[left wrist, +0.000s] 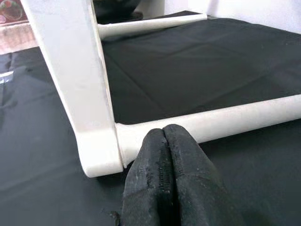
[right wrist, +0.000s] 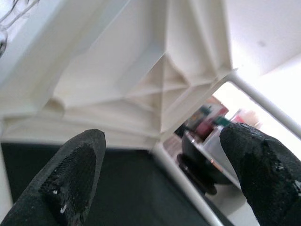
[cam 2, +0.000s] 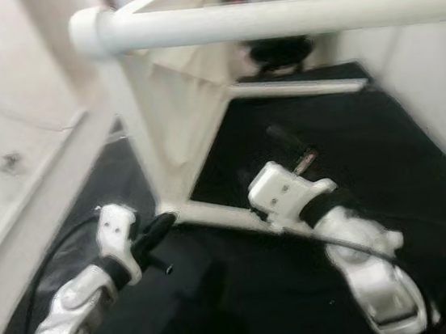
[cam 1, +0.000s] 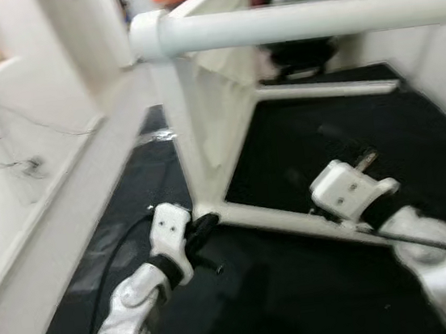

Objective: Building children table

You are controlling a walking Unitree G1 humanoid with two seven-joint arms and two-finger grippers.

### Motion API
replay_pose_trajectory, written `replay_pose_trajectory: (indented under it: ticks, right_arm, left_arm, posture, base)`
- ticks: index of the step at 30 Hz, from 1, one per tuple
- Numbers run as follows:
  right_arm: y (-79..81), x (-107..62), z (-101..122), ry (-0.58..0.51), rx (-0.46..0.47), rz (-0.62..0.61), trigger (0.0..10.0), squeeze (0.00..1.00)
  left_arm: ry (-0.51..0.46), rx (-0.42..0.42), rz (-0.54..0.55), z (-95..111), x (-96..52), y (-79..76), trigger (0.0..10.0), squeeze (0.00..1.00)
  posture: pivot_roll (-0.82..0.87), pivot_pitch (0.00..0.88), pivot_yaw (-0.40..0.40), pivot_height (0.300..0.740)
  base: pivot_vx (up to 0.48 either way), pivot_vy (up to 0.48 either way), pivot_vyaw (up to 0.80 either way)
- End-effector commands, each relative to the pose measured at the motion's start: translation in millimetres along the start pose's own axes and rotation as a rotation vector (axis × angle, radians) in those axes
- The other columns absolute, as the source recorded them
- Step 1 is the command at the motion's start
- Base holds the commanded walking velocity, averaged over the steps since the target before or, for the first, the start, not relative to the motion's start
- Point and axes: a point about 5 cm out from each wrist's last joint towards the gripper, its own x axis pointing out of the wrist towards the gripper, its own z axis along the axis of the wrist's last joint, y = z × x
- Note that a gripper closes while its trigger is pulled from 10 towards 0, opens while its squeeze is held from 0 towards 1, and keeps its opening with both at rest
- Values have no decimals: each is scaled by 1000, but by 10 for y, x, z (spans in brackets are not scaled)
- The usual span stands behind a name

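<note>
Left eye view — a black cloth (cam 1: 302,149) covers the work table, pale walls on either side. On it lies a white plastic table (cam 1: 200,113), tipped on its side, the ribbed underside of its top facing the right gripper; one round leg (cam 1: 303,20) crosses the upper frame, another leg (cam 1: 286,218) rests along the cloth. Left gripper (cam 1: 204,225) — fingers (left wrist: 164,179) pressed together, tips touching the lower leg just beside the corner where it joins the top. Right gripper (cam 1: 366,159) — just above the lower leg, fingers (right wrist: 75,174) spread wide apart, holding nothing.
</note>
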Motion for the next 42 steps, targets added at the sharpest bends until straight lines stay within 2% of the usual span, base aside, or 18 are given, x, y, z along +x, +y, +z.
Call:
replay_pose_trajectory:
  ticks: [1, 6, 9, 11, 12, 13, 15, 16, 17, 22, 25, 29, 37, 39, 41, 42]
  right_arm:
    - [19, 2, 20, -7, 10, 0, 10000, 0]
    - [-48, -1, 197, -133, 0, 39, 10000, 0]
    - [-202, -20, 323, -220, -149, 63, 10000, 0]
    - [-248, -24, 345, -234, -183, 62, 10000, 0]
    - [-343, -15, 379, -250, -256, 49, 10000, 0]
    - [-343, -15, 379, -250, -256, 49, 10000, 0]
    - [-594, 13, 480, -283, -398, -21, 10000, 0]
    - [-594, 13, 480, -283, -398, -21, 10000, 0]
    - [-710, 19, 538, -300, -452, -67, 10000, 0]
    - [-838, 14, 611, -318, -514, -132, 10000, 0]
    - [-1007, -19, 736, -349, -595, -230, 10000, 0]
    - [-1053, -41, 786, -370, -618, -257, 10000, 0]
    - [-1034, -57, 782, -386, -628, -244, 10000, 0]
    - [-968, -51, 736, -390, -619, -181, 10000, 0]
    - [-968, -51, 736, -390, -619, -181, 10000, 0]
    - [-911, -49, 703, -387, -619, -134, 10000, 0]
  left_arm:
    - [17, 10, 16, -5, -17, 46, 10000, 0]
    - [21, 10, 13, -3, -18, 46, 10000, 0]
    - [25, 9, 14, -2, -16, 52, 10000, 0]
    - [26, 9, 14, -2, -16, 55, 10000, 0]
    - [28, 8, 14, -4, -16, 60, 10000, 0]
    - [28, 8, 14, -4, -16, 60, 10000, 0]
    - [32, 4, 14, -11, -13, 68, 10000, 0]
    - [32, 4, 14, -11, -13, 68, 10000, 0]
    - [35, 2, 15, -14, -11, 72, 10000, 0]
    - [38, 1, 15, -20, -10, 76, 10000, 0]
    - [43, -1, 17, -27, -10, 83, 10000, 0]
    - [47, -4, 18, -35, -7, 89, 10000, 0]
    - [54, -7, 16, -49, -2, 96, 10000, 0]
    - [59, -8, 13, -59, 1, 100, 10000, 0]
    - [59, -8, 13, -59, 1, 100, 10000, 0]
    - [62, -9, 12, -66, 4, 101, 10000, 0]
  posture:
    - [-101, 79, 99, 740]
    - [-101, 80, 110, 740]
    - [-100, 81, 117, 740]
    - [-101, 81, 119, 740]
    - [-106, 79, 124, 740]
    - [-106, 79, 124, 740]
    - [-104, 76, 131, 740]
    - [-104, 76, 131, 740]
    - [-102, 74, 133, 740]
    - [-101, 73, 133, 740]
    - [-103, 70, 136, 740]
    - [-106, 67, 139, 740]
    - [-107, 60, 146, 740]
    - [-109, 56, 149, 740]
    - [-109, 56, 149, 740]
    - [-112, 55, 154, 740]
  base:
    - [0, 0, 0]
    - [0, 0, 0]
    - [0, 0, 0]
    - [0, 0, 0]
    - [0, 0, 0]
    - [0, 0, 0]
    - [0, 0, 0]
    - [0, 0, 0]
    - [0, 0, 0]
    - [0, 0, 0]
    - [0, 0, 0]
    - [0, 0, 0]
    - [0, 0, 0]
    - [0, 0, 0]
    - [0, 0, 0]
    - [0, 0, 0]
